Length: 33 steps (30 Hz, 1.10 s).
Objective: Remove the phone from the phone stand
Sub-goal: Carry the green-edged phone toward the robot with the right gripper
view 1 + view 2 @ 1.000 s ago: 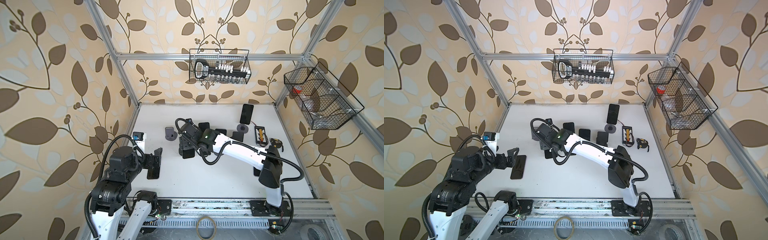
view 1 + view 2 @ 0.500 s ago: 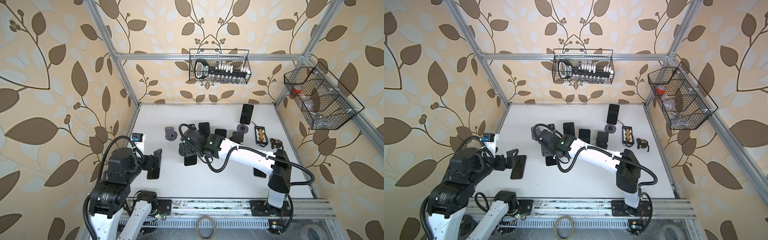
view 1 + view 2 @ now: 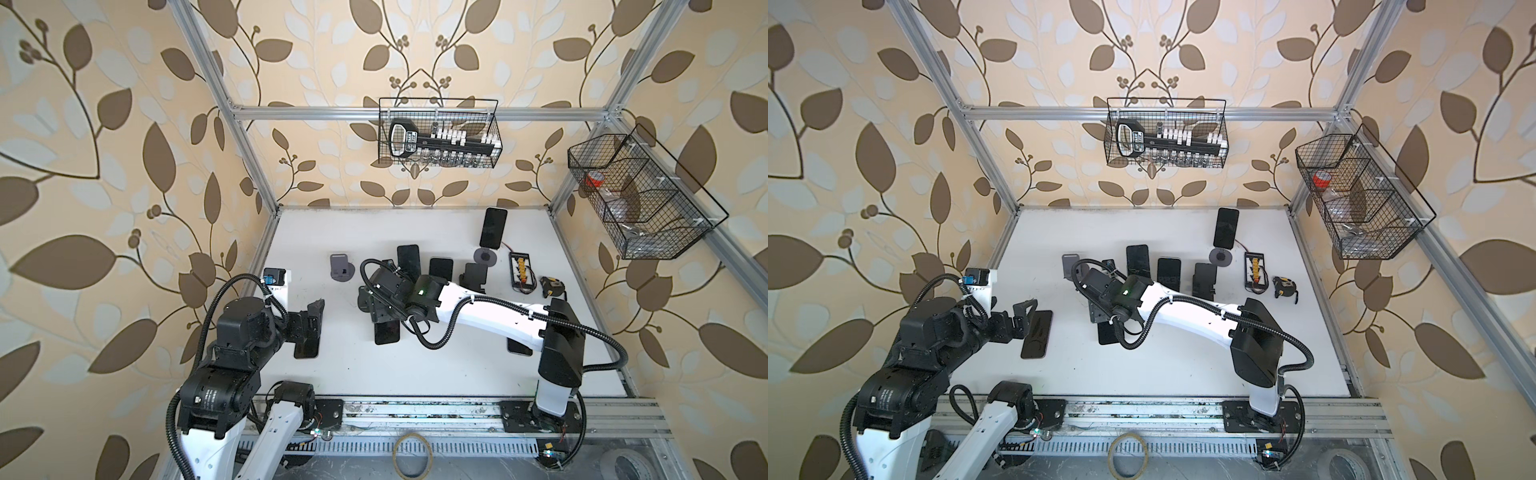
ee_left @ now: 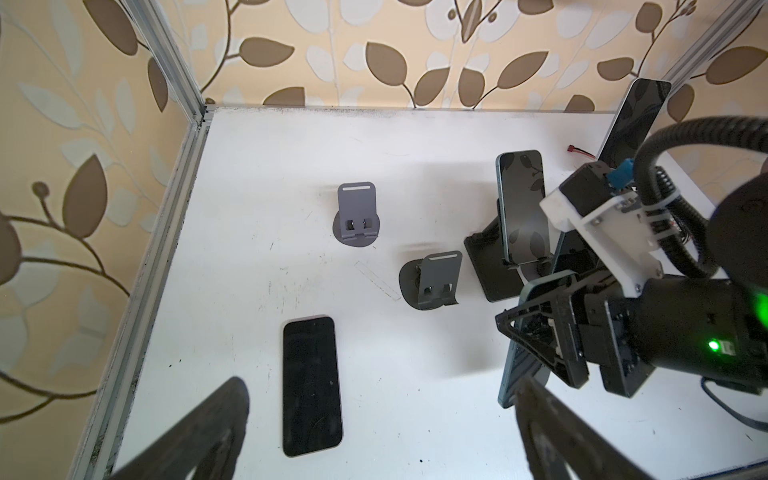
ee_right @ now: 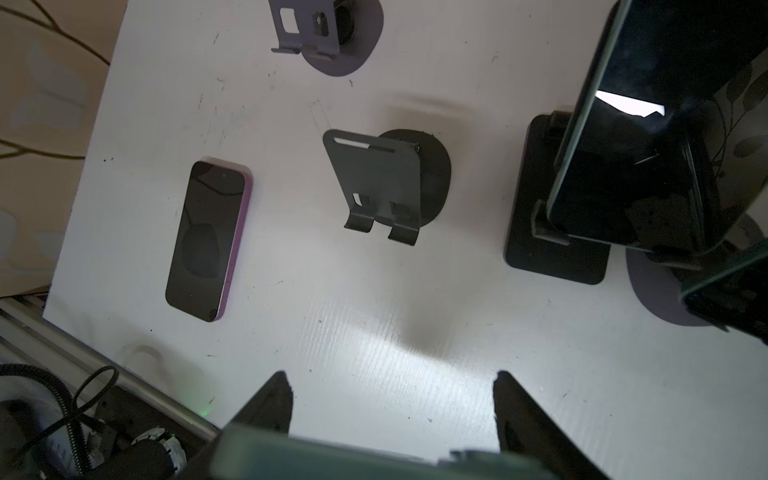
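Observation:
My right gripper [image 3: 384,320] [image 3: 1104,320] is shut on a dark phone [image 3: 386,333] with a teal edge, its fingers clamped on the long sides, which the left wrist view shows [image 4: 521,353]. The phone's edge [image 5: 332,457] lies across the right wrist view between the fingers. It hangs tilted well above the table, in front of the empty dark phone stand [image 4: 436,280] [image 5: 382,187]; the right arm hides that stand in both top views. My left gripper [image 3: 313,316] [image 4: 380,386] stands open and holds nothing, above a purple-edged phone [image 3: 1037,334] [image 4: 311,384] lying flat.
An empty grey stand [image 3: 340,268] [image 4: 356,216] sits further back. Phones lean on stands behind the right arm [image 3: 409,262] [image 3: 440,270], and one is on a tall stand [image 3: 493,226]. A charger board [image 3: 521,270], a tape measure [image 3: 550,286] and two wire baskets are at the right and back.
The right gripper has carried the phone away from the stand toward the table's front and a little to the right. The left arm has stayed put.

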### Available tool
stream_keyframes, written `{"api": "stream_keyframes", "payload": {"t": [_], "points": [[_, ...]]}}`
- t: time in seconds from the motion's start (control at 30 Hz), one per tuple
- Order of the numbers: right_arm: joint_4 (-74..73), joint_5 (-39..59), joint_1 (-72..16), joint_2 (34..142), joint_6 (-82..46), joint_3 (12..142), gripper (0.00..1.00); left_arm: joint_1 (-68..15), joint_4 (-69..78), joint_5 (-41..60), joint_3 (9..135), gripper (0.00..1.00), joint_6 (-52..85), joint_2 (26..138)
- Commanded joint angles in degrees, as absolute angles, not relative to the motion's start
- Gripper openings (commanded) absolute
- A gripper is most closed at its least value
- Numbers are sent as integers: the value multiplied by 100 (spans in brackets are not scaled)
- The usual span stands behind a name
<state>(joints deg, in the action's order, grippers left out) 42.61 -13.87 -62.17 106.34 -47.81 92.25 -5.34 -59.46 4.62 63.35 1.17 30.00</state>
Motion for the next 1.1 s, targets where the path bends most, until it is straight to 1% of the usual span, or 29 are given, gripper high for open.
{"api": "stream_keyframes", "payload": {"t": [0.0, 0.7, 1.07], "points": [[4262, -1109, -6264, 10583, -4928, 9213, 64, -589, -5962, 655, 6339, 99, 282, 3062], [4494, -205, -6474, 11742, -5019, 10127, 63, -589, -6161, 487, 6341, 99, 422, 2955], [4690, 118, -6486, 12524, -4820, 10987, 63, -591, -6056, 395, 6319, 99, 492, 2975]]}}
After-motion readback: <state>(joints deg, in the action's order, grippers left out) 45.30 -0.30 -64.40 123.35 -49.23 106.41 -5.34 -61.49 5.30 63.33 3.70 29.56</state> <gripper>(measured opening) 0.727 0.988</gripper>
